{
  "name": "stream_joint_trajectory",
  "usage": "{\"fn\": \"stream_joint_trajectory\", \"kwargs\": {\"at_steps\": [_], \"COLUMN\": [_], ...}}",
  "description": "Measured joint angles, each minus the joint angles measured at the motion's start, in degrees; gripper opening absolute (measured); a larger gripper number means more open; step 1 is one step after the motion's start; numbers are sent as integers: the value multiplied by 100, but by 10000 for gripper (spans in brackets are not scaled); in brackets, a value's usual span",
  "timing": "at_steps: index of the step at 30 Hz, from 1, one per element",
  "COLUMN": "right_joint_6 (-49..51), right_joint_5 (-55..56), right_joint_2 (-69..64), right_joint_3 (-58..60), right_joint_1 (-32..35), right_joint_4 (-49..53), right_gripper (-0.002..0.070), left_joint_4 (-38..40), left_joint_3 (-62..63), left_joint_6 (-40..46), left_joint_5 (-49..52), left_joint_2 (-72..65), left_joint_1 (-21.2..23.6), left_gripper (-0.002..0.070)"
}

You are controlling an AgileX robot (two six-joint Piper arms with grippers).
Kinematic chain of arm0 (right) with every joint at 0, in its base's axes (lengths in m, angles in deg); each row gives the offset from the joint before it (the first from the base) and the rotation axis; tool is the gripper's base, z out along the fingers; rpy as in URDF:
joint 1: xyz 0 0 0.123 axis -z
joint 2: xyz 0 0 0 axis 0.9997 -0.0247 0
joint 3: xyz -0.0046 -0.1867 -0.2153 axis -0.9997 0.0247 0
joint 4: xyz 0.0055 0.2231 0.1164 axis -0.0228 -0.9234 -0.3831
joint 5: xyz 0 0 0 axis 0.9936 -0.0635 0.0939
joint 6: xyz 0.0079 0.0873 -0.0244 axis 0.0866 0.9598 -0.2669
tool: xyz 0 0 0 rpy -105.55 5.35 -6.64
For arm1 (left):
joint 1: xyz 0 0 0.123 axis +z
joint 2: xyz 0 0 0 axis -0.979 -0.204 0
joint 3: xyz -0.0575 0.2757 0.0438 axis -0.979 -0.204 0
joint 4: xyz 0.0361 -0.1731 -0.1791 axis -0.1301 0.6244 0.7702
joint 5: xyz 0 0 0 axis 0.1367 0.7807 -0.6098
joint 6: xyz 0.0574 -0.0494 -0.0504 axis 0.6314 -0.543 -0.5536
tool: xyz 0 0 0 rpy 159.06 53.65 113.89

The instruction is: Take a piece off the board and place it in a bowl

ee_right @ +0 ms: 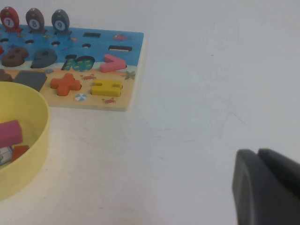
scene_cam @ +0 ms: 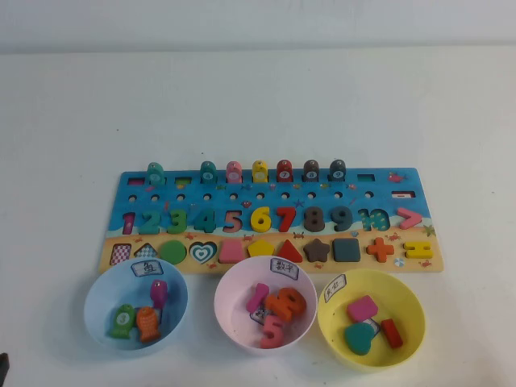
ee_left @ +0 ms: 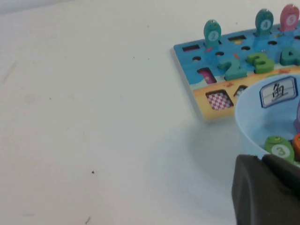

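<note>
The teal-green "4" [scene_cam: 205, 219] lies in its slot on the blue board [scene_cam: 403, 187], between the green "3" and a pink "5"; its edge also shows in the left wrist view [ee_left: 293, 56]. The pale pink bowl [scene_cam: 230, 310] stands in front of the board's middle and holds pink and orange numbers. My left gripper [ee_left: 262, 158] is shut and empty, low beside the light blue bowl [ee_left: 248, 126], left of the board. My right gripper [ee_right: 258, 152] is shut and empty over bare table to the right of the yellow bowl [ee_right: 40, 136]. Both are far from the "4".
The light blue bowl [scene_cam: 101, 310] with fish pieces stands front left, the yellow bowl [scene_cam: 339, 322] with shape pieces front right. Fish pegs [scene_cam: 259, 171] stand along the board's far edge. White table lies around the board.
</note>
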Motion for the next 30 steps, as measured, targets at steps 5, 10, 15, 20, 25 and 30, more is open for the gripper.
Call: {"fn": "stream_joint_trajectory", "kwargs": {"at_steps": [5,10,15,20,25,30], "right_joint_6": [-9,-9,-9,-9,-9,-9], "right_joint_5": [0,0,0,0,0,0], "right_joint_2": [0,0,0,0,0,0], "right_joint_3": [0,0,0,0,0,0], "right_joint_1": [0,0,0,0,0,0], "right_joint_4": [0,0,0,0,0,-22], "right_gripper": [-20,-19,-19,-19,-19,-19], "left_joint_4": [0,482,1259,1281,1344,915], "left_joint_3": [0,0,0,0,41,1166], "left_joint_6": [-529,-1808,-3240,-3522,-4522,-3860], "left_joint_5": [-376,-929,-1658,-1977,-1743,232], "left_joint_2": [0,0,0,0,0,-283], "left_joint_1": [0,0,0,0,0,0], "left_gripper": [-5,-5,-5,-5,-5,-5]}}
